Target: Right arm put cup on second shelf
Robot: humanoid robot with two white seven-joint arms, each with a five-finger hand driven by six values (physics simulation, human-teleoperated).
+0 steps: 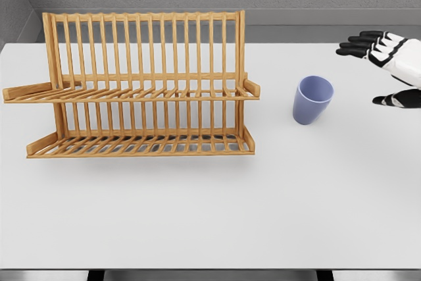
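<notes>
Head view is showing a big white table [197, 215] with a gray wall behind it. A wooden dish rack [141, 87] is standing on the left part of the table. It is made of thin wooden bars and it is holding two shelves, one low near the table and one higher up. Both shelves are sitting bare, with only slats showing. A light purple cup [312, 99] is standing upright on the table, to the right of the rack and apart from it. Its open mouth is pointing up and tilting a little toward the camera. The right hand [387, 64] is coming in from the right edge, white with black fingers. It is hanging to the right of the cup and not touching it. Its fingers [358, 44] are spreading open toward the left, with the thumb [395, 100] sticking out lower down, so the hand is holding nothing. The cup is sitting between the rack and the hand.
</notes>
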